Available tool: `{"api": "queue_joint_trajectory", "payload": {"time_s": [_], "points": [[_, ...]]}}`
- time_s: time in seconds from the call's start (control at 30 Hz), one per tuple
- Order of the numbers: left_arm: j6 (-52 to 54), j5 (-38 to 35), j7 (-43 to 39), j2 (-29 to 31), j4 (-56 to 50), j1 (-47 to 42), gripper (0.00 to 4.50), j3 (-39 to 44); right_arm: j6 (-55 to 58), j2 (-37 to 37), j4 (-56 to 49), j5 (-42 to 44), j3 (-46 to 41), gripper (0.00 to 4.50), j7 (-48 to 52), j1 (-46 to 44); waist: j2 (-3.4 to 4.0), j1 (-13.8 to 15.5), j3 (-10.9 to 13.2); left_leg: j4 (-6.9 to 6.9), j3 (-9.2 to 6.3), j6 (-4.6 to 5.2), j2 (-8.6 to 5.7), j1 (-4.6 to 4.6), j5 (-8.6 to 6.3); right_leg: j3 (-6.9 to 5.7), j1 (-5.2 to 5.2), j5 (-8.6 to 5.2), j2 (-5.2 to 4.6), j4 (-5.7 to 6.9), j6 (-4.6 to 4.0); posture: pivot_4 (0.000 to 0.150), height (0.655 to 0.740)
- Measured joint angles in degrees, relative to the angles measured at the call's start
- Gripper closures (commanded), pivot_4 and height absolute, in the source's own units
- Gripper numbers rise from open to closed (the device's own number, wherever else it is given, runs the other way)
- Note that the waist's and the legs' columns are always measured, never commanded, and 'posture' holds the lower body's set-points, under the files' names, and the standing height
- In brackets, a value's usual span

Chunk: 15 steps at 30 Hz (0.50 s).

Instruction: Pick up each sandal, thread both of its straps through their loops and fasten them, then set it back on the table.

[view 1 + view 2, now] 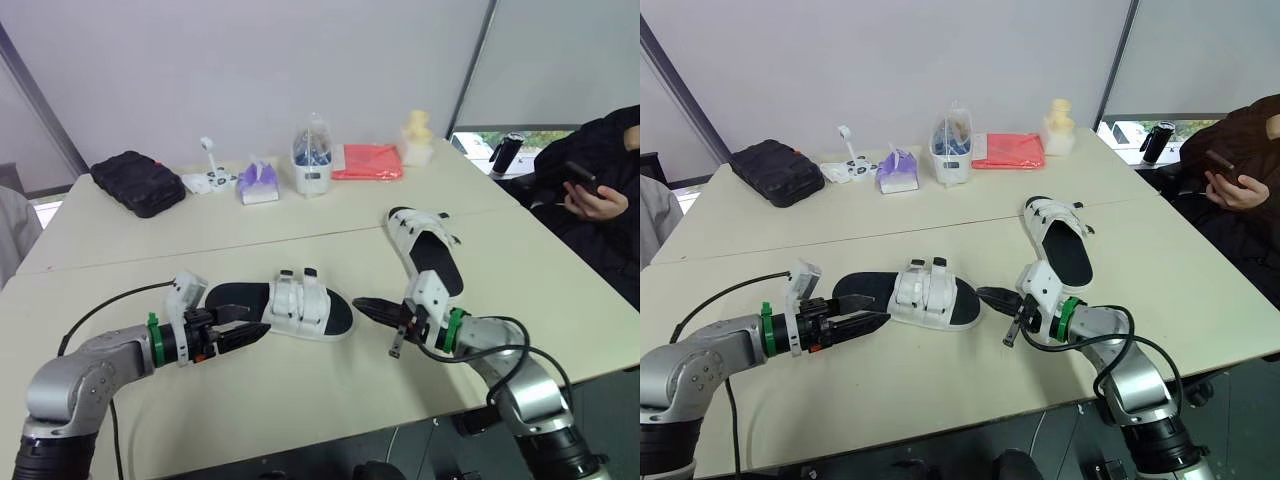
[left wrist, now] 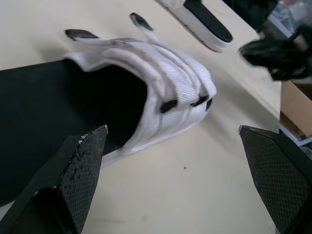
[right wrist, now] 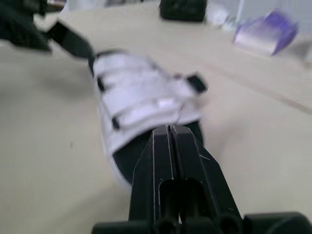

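Beige table (image 1: 300,400) carried both sandals. On it the near sandal (image 1: 300,305) lay flat between the grippers, its long axis running left to right, heel toward the left gripper (image 1: 240,330), toe toward the right gripper (image 1: 362,305). Beyond the right gripper lay the far sandal (image 1: 430,245), its long axis running away from the robot, toe farthest. The left gripper's fingers stood wide apart at the heel end; the right gripper's fingers were pressed together, empty, near the toe.
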Motion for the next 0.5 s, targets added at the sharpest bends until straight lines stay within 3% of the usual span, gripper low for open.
{"api": "queue_joint_trajectory", "payload": {"time_s": [0.3, 0.4, 0.5], "points": [[-1.28, -0.67, 0.24, 0.14, 1.08, -0.30, 0.01, -0.29, 3.05, -0.28, -1.47, 1.35, -0.02, 4.50, -1.66, 0.66, 0.00, 0.14, 0.03, 0.09, 0.00, 0.01, -0.02, -0.05, 0.00, -0.01, 0.04, 0.01, -0.01, -0.07, 0.00, 0.150, 0.7400], [-8.82, 5.33, -5.49, -2.56, 17.61, -13.07, 0.01, -9.73, 8.20, -3.17, -11.44, 2.51, -3.09, 4.50, -4.68, 6.20, 0.31, 2.67, 0.13, 0.62, -0.27, -0.01, -0.01, -0.40, 0.02, -0.42, 0.07, 0.04, 0.03, -0.02, -0.06, 0.150, 0.7400], [-13.20, 8.30, -9.16, -4.34, 25.12, -16.60, 0.01, -14.72, 10.50, -3.59, -16.64, 3.88, -4.33, 4.50, -6.48, 7.14, 0.25, 2.11, 0.17, 0.76, -0.01, 0.12, -0.01, -0.38, -0.06, -0.18, 0.09, 0.07, -0.02, -0.06, -0.08, 0.150, 0.7400]]}}
